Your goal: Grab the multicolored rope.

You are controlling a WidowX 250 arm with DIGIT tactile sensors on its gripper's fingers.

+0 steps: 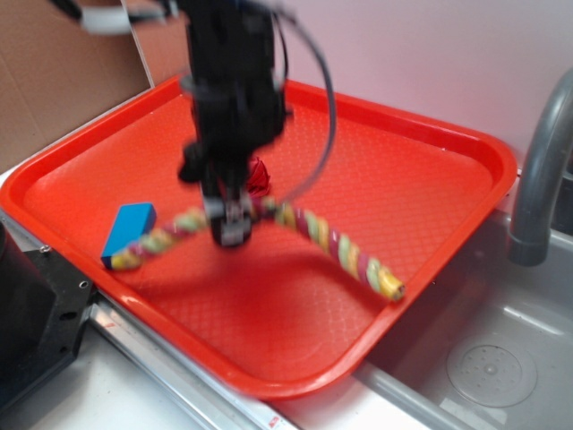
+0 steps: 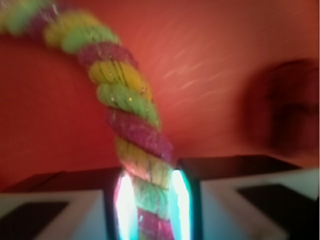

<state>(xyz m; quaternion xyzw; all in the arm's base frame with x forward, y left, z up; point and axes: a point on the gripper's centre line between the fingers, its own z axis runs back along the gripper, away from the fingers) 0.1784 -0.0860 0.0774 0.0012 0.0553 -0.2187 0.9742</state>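
Clearly, the black end effector [image 1: 231, 231] has pinched its fingers around the middle of the multicolored rope [image 1: 345, 253], which lies bent across the orange tray [image 1: 430, 179] between a blue block [image 1: 128, 229] and red ball [image 1: 259, 175], so a steady, vertical lift seems wisest.

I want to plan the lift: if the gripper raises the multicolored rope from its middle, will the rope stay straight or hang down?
The multicolored rope will probably sag: it already bends where the gripper holds it, both ends trailing on the tray. It looks like soft twisted fibre, so likely light. In the wrist view the fingers press its sides, and the rough strands probably resist slipping.
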